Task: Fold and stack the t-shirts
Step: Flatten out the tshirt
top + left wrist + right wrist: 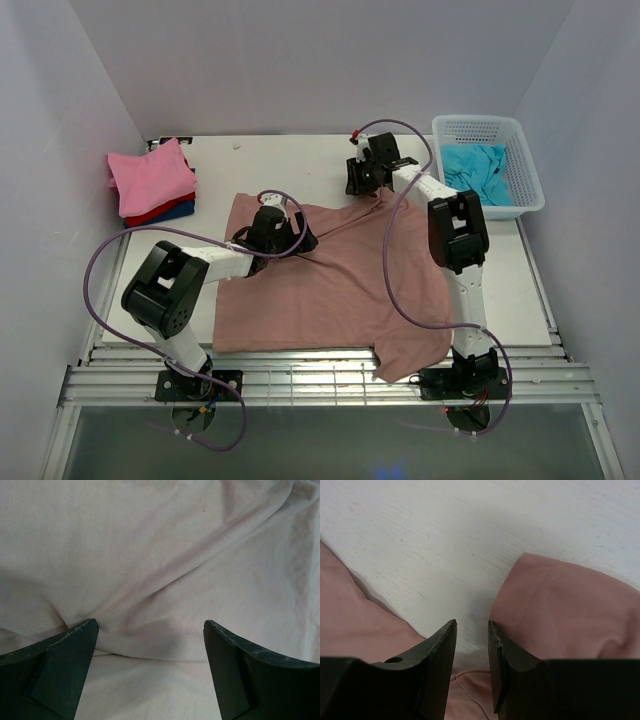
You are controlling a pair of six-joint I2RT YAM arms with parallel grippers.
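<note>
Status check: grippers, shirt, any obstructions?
Left gripper open wide, low over rose-brown t-shirt. Right gripper part open at its far edge, tips empty. Shirt spread out, not folded yet; near corner hangs off table. Nothing lying on it.

Soft overhead light leaves faint shadows on the desk (pixel 300 160). The rose-brown t-shirt (pixel 160 555) looks washed-out in the left wrist view.

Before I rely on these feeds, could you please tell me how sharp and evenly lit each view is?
Top external: even, sharp, only soft shadows on the rose-brown t-shirt. Left wrist: cloth washed out pale, left fingers dark and soft-edged. Right wrist: right fingers blurred, a soft shadow on the table ahead of them.
</note>
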